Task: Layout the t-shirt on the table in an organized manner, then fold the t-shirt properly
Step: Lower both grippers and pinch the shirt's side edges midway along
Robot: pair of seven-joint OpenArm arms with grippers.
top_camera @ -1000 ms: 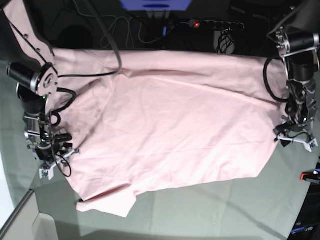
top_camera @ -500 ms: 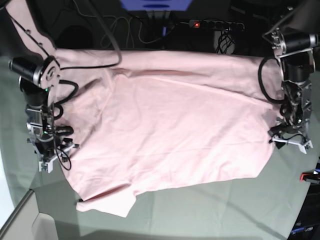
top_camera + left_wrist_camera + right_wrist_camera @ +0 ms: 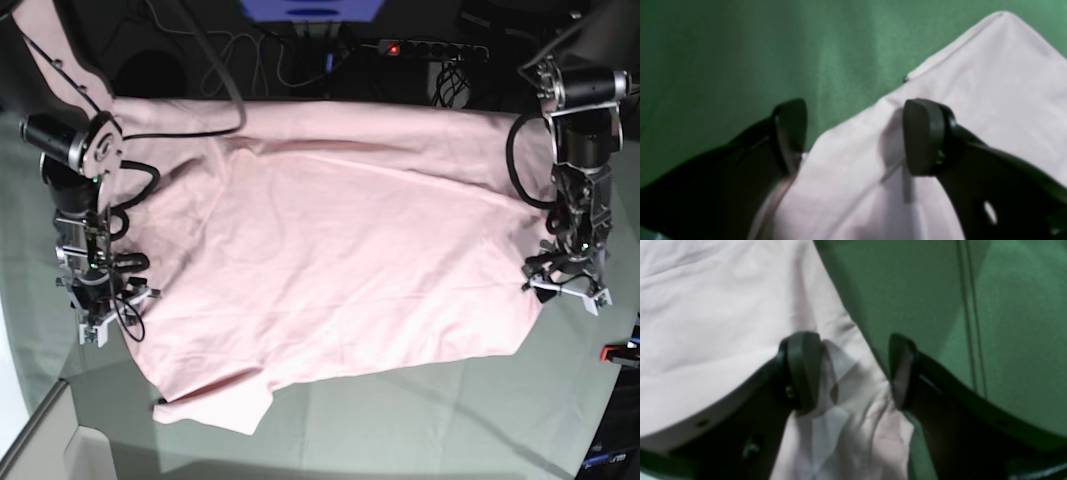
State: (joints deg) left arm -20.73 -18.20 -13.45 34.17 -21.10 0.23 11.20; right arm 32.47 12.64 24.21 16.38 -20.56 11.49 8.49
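Note:
The pale pink t-shirt [image 3: 340, 250] lies spread plain side up across the table [image 3: 420, 420], one sleeve pointing toward the near edge. My left gripper [image 3: 565, 288] stands at the shirt's right edge. In the left wrist view it [image 3: 855, 136] is open, the shirt's edge [image 3: 957, 83] lying between its fingers over the green table [image 3: 723, 60]. My right gripper [image 3: 100, 315] is at the shirt's left edge. In the right wrist view it [image 3: 853, 370] is open too, astride a creased strip of shirt [image 3: 723, 313], with bare table [image 3: 1007, 323] to its right.
A power strip [image 3: 430, 48] and loose cables lie behind the table's far edge. A red clamp [image 3: 618, 352] sits at the right edge. A pale box edge [image 3: 45, 450] shows at the near left corner.
The left gripper has moved in toward the shirt's right edge. The right gripper has shifted slightly toward the far side along the left edge. Both stay open; the shirt has barely moved.

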